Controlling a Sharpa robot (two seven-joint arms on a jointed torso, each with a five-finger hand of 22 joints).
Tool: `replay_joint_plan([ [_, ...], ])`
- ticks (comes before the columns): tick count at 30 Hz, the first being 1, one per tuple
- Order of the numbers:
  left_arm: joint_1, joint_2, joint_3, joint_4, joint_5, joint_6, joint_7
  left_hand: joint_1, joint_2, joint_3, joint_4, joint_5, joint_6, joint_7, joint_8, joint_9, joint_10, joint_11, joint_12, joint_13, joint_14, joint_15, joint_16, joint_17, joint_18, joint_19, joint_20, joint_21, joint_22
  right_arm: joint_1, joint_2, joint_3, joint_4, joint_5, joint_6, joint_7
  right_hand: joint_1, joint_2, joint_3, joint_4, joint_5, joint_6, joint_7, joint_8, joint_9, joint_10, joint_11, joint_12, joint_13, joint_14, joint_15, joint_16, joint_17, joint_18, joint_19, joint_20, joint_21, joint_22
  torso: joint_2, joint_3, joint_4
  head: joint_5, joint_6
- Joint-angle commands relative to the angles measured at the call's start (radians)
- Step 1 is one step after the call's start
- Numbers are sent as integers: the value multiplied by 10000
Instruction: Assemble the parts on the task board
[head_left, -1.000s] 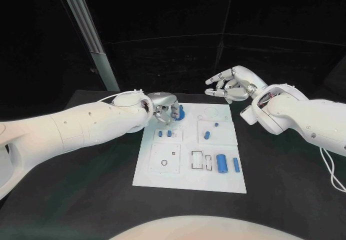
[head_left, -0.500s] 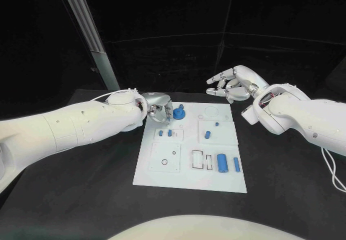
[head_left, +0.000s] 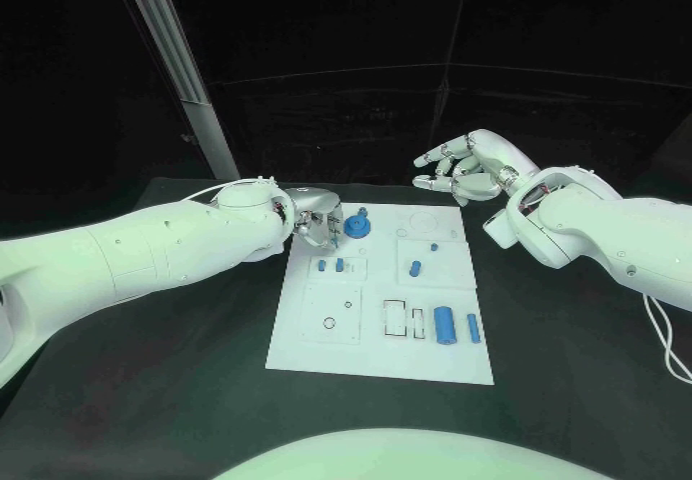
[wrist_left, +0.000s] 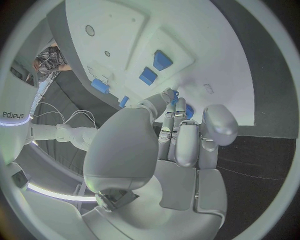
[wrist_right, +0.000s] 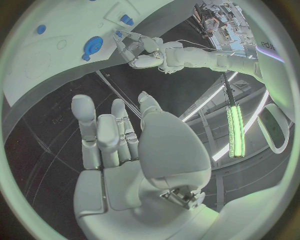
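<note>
Left hand (head_left: 320, 226) at the far-left corner of the task board (head_left: 378, 362), fingers curled in toward the palm, tips pointing down at the board. A small blue part is held at its fingertips; in the left wrist view the fingers (wrist_left: 182, 131) bunch close together, and whether a tip touches the round blue part (head_left: 359, 226) I cannot tell. That part sits on the board just beside the hand, on its inner side, with a small knob on top; being round, it shows no long axis to line up with.

Right hand (head_left: 469, 168) hangs above the table beyond the board's far-right corner, fingers spread, holding nothing, well apart from every part.

Farther down the board from the round part: two small blue pegs (head_left: 329, 266) on a raised tile, two short blue pegs (head_left: 414, 268) on the neighbouring tile, then a fat blue cylinder (head_left: 444, 325) and a thin one (head_left: 472, 328), both lying lengthwise along the board near its right edge.

Judgement: the left hand is far nearer the round part, so any next move on it falls to that hand, working sideways toward the board's middle.
</note>
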Motion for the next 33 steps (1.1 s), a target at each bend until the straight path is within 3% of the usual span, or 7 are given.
replay_joint_plan([
  [1,-2,49,2,-32,63,266,-73,-117,14,7,-3,17,65,15,-43,-9,60,-3,-69,3,217,-53,33,-8,-86,45,-23,31,17,19,3,8,15,26,17,78,6,53,-32,44,12,-70,-10,41,2,-54,-5,66,-14,-53,-4,-19,12,199,-26,33,-58,11,-1,-5,1,12,-5],
  [19,-48,175,-9,-143,63,374,-94,-157,-3,-7,0,13,69,13,-60,-14,73,-4,-102,4,214,-53,33,-20,-87,41,-22,33,25,19,10,8,12,26,21,77,6,53,-32,44,12,-70,-10,41,2,-54,-5,66,-14,-53,-4,-19,12,199,-26,33,-58,11,1,0,3,-4,-36],
  [33,-49,175,-16,-154,64,504,-239,-537,-360,-297,22,17,-383,139,-470,-192,-340,167,-594,-21,161,76,-17,-235,-90,-21,69,-41,17,19,2,8,10,26,23,68,6,53,-32,44,12,-70,-10,41,2,-54,-5,66,-14,-53,-4,-19,12,199,-26,33,-58,11,-1,-4,6,-10,-36],
])
